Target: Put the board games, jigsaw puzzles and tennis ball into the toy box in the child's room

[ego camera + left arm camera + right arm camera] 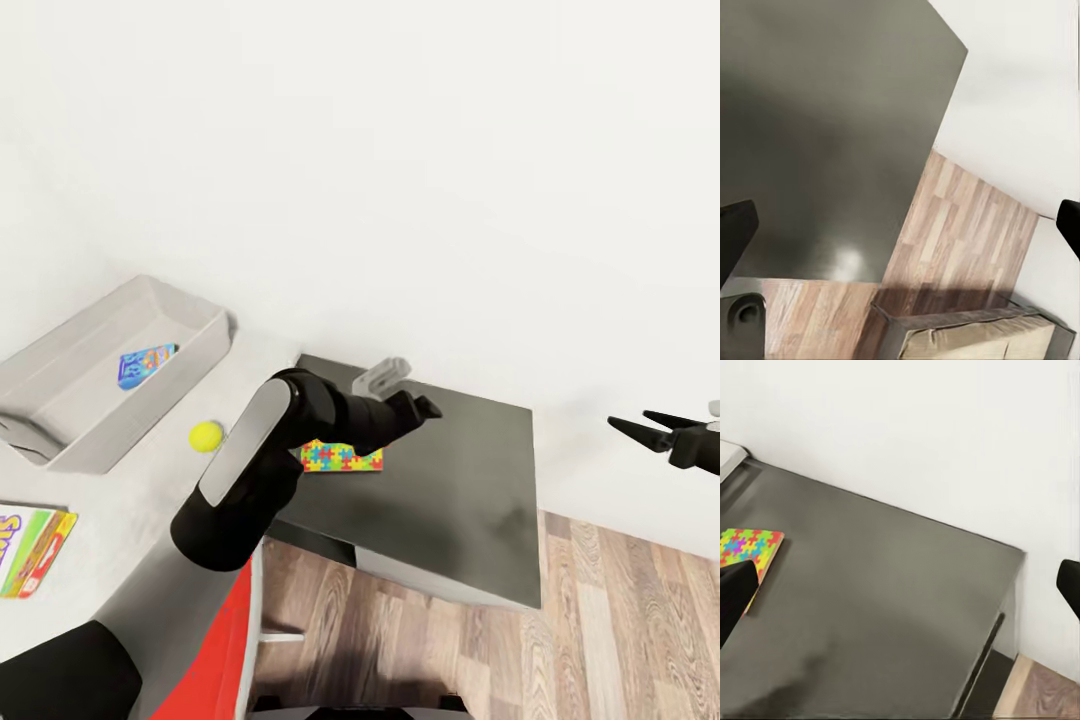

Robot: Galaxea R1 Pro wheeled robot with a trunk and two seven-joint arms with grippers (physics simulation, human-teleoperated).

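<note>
Now the jigsaw puzzle (341,457) lies flat on the lower dark section of the bench (470,480), near its edge towards the pale upper part. The left gripper (418,408) hovers above this dark surface, just beyond the puzzle, with its fingers spread apart and holding nothing. The right gripper (650,428) hangs well apart to the side, over the floor, fingers also spread and empty. The tennis ball (206,436) rests on the pale bench top just beside the toy box (190,365), which already holds a small blue board game (145,363). Another board game (32,550) lies at the near edge of the bench. I judge the puzzle to be thin, light and a little flexible, so it sits too flat for an easy pinch from above. Probably it is better to slide it to the bench edge and take its overhanging side.
</note>
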